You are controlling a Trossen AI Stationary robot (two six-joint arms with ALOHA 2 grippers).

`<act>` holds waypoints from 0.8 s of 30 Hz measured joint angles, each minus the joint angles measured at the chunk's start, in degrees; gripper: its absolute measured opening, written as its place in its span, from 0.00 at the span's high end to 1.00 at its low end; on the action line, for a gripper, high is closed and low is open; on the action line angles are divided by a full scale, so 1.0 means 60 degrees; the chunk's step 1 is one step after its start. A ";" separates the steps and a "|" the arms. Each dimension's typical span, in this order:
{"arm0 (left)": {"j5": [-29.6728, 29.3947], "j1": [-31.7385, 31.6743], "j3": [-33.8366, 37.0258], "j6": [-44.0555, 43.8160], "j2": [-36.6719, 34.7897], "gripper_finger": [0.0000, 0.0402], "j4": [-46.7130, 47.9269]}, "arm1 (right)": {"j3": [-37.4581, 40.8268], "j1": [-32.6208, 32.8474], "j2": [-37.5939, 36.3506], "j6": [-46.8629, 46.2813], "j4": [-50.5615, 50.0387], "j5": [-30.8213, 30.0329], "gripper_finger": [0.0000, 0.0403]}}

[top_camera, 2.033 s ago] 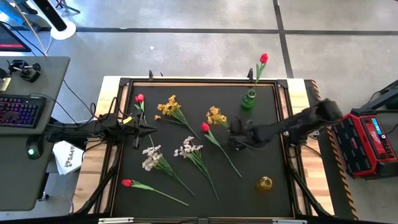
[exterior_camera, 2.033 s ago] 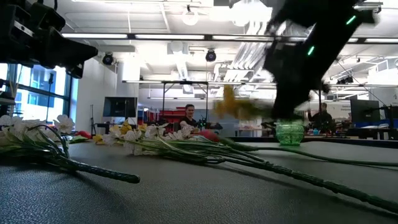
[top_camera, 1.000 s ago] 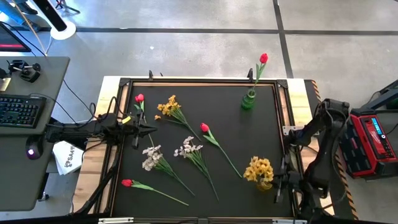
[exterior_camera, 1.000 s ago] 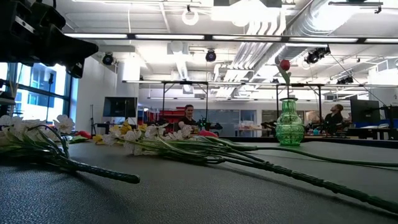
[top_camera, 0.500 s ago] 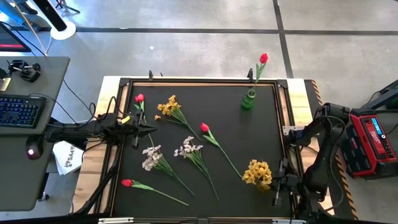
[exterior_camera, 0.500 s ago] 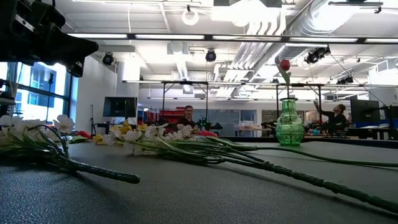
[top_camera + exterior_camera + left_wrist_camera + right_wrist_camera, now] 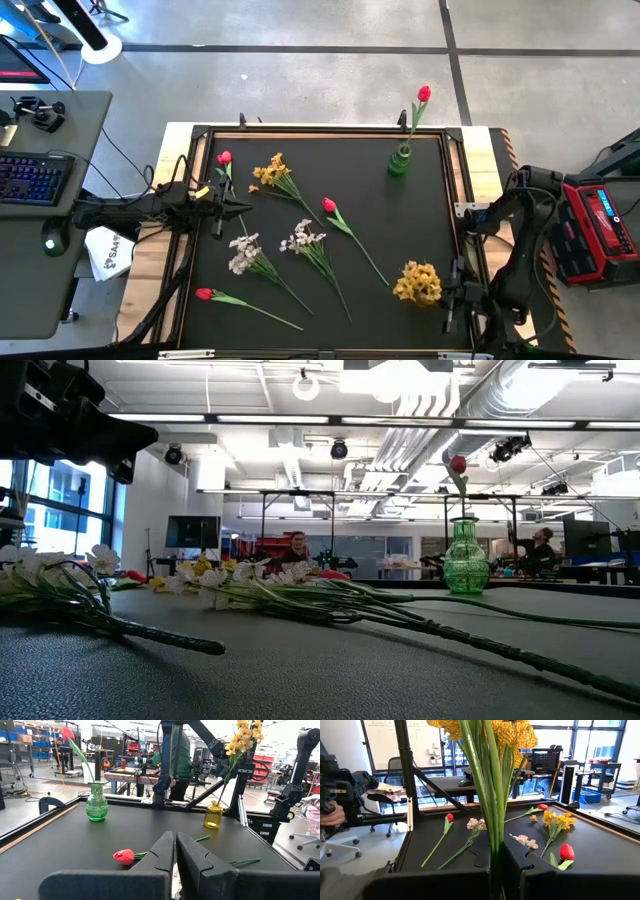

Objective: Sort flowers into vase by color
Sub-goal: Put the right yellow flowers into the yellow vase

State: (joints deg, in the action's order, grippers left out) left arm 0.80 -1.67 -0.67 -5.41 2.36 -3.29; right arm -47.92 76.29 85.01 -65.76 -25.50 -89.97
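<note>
Yellow flower (image 7: 418, 282) is clamped upright by right gripper (image 7: 447, 296) at five o'clock. Green vase (image 7: 400, 160) at one o'clock; six flowers are scattered centrally. Left gripper (image 7: 236, 209), closed, is parked at nine o'clock.

- A yellow blossom cluster (image 7: 418, 282) stood upright at the mat's front right, its green stem pinched between dark fingers in the right wrist view.
- A red tulip (image 7: 424, 94) stood in the green vase (image 7: 400, 160) at the back.
- Three red tulips (image 7: 329, 205), one yellow spray (image 7: 270, 170) and two pale sprays (image 7: 243, 250) lay flat, scattered across the mat's left and centre.
</note>
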 joint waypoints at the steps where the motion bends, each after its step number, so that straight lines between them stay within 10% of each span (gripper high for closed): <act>1: 0.0000 0.0000 0.0000 0.0000 0.0002 0.98 0.0000 | 0.0000 0.0001 0.0000 -0.0002 0.0000 0.0000 1.00; 24: 0.0004 0.0000 0.0000 0.0000 -0.0001 0.98 0.0007 | 0.0000 0.0106 0.0000 -0.3430 -0.2033 0.0332 0.99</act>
State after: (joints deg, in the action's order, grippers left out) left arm 0.82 -1.67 -0.67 -5.41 2.35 -3.25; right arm -47.92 76.93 85.01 -86.34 -37.69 -87.98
